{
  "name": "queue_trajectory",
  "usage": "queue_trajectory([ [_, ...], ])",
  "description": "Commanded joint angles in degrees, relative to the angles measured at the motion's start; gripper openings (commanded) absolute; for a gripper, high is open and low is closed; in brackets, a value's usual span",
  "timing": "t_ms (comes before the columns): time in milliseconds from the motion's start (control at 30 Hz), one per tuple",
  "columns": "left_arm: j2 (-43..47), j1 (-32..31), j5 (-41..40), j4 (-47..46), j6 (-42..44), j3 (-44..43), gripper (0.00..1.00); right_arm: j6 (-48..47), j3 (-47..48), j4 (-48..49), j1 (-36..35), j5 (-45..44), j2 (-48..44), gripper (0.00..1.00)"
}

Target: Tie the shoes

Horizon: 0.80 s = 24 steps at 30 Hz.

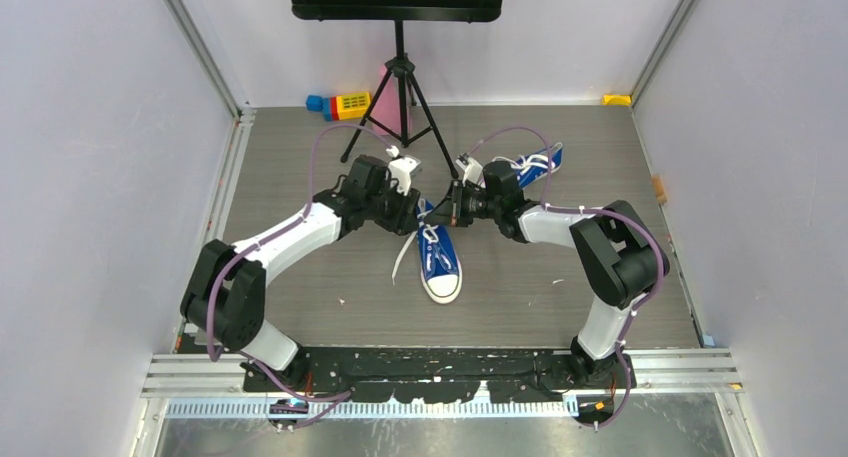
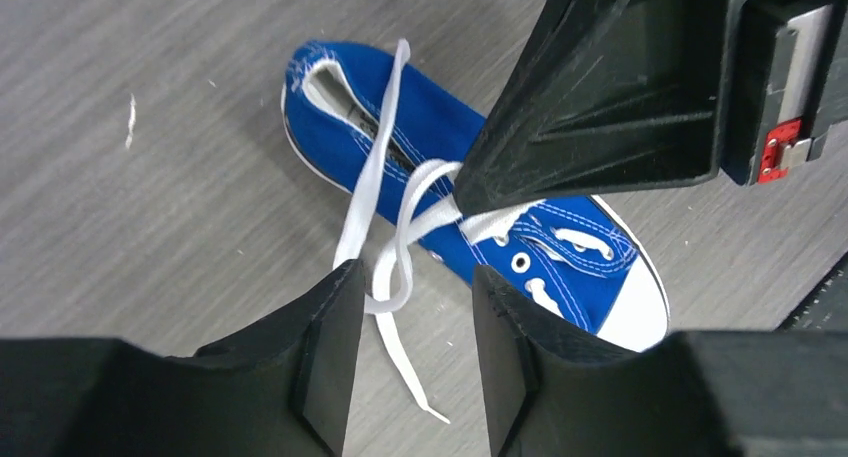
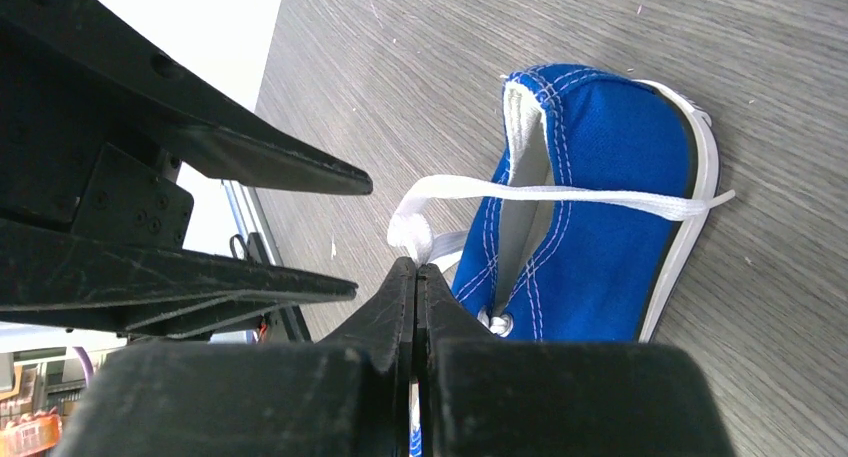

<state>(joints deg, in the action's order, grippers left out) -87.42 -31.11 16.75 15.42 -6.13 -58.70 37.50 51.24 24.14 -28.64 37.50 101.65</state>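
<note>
**Q:** Where do the shoes lie?

**A:** One blue shoe (image 1: 440, 262) rests on the grey bench (image 1: 290, 177) between the two arms, with its white toe cap towards the arm bases. The second shoe (image 1: 537, 164) lies farther back, just beyond the right arm's wrist, which partly hides it.

**Q:** What is the state of the right pincer (image 3: 413, 277)?

**A:** It is closed. In the right wrist view its fingers meet with no gap, and a bunched part of the white lace (image 3: 412, 232) is pinched at their tips. From there one strand lies slack across the heel opening of the near shoe (image 3: 600, 177) and over its sole edge.

**Q:** And the left pincer (image 2: 408, 287)?

**A:** It is narrowly parted and holds nothing. In the left wrist view a loop of the lace (image 2: 400, 237) hangs in the gap between its fingers (image 2: 330, 327), and neither finger presses on it. One lace end trails onto the bench below the loop.

**Q:** How do the two pincers stand relative to each other?

**A:** They are close together above the lacing. The right one (image 2: 465, 192) reaches in from the upper right of the left wrist view and grips the lace over the eyelets.

**Q:** What else is present?

**A:** A black tripod stand (image 1: 400, 87) and coloured toy blocks (image 1: 340, 104) are at the far edge.
</note>
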Motion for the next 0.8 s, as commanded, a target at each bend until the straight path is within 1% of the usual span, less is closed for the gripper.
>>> queue_trajectory([
  [0, -1.2, 0.2, 0.8, -5.4, 3.1, -1.5, 0.44, 0.3, 2.4, 1.0, 0.2, 1.4, 0.3, 0.00],
  [200, -3.7, 0.2, 0.5, -2.0, 2.8, -3.7, 0.34, 0.5, 2.6, 1.2, 0.2, 1.6, 0.7, 0.00],
  [333, -4.2, 0.2, -0.6, -0.5, 2.7, -4.1, 0.34, 0.7, 2.6, 1.4, 0.2, 1.7, 0.8, 0.00],
  [367, -4.3, 0.2, -0.6, -0.4, 2.6, -4.1, 0.32, 0.7, 2.6, 1.4, 0.2, 1.7, 0.9, 0.00],
  [533, -4.6, 0.2, -0.8, 2.0, 1.8, -5.0, 0.17, 0.7, 2.6, 1.3, 0.2, 1.6, 0.9, 0.00],
  [600, -4.3, 0.2, -1.4, 3.5, 1.2, -5.1, 0.18, 0.6, 2.6, 1.1, 0.3, 1.5, 0.9, 0.00],
  [667, -3.4, 0.2, -1.7, 3.9, 0.7, -4.4, 0.22, 0.6, 2.6, 1.1, 0.2, 1.5, 0.9, 0.00],
  [767, -2.7, 0.2, -1.7, 3.4, 0.6, -3.3, 0.22, 0.6, 2.6, 1.1, 0.2, 1.5, 0.9, 0.00],
])
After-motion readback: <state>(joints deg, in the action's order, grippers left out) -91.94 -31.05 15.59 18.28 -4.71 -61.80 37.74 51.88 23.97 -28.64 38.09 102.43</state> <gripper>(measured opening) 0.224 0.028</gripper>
